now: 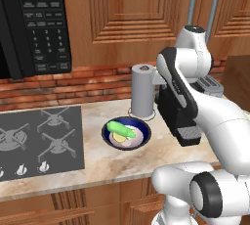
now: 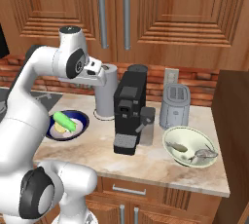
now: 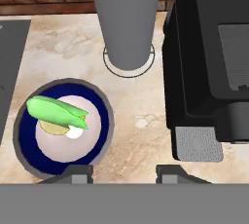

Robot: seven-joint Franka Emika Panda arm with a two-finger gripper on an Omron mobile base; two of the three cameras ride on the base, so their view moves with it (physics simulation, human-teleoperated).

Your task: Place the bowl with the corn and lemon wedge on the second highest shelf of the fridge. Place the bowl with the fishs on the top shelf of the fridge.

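Observation:
The dark-blue bowl (image 1: 145,132) (image 2: 84,121) (image 3: 103,107) stands on the counter left of the coffee machine. In it lie the green corn (image 1: 120,129) (image 2: 64,120) (image 3: 56,111) and, under it, the yellow lemon wedge (image 1: 119,139) (image 2: 59,128) (image 3: 52,129). My gripper (image 3: 124,173) hangs above the counter just right of that bowl, open, with nothing between its fingers. The pale green bowl (image 2: 170,134) with grey fish (image 2: 177,146) sits at the counter's right end. The fridge and its shelves are out of view.
A grey cylinder on a round base (image 1: 142,92) (image 2: 104,94) (image 3: 127,18) stands behind the blue bowl. A black coffee machine (image 1: 175,114) (image 2: 129,111) (image 3: 209,62) is to its right, then a toaster (image 2: 175,103). The cooktop (image 1: 39,138) lies left, under a microwave (image 1: 34,23).

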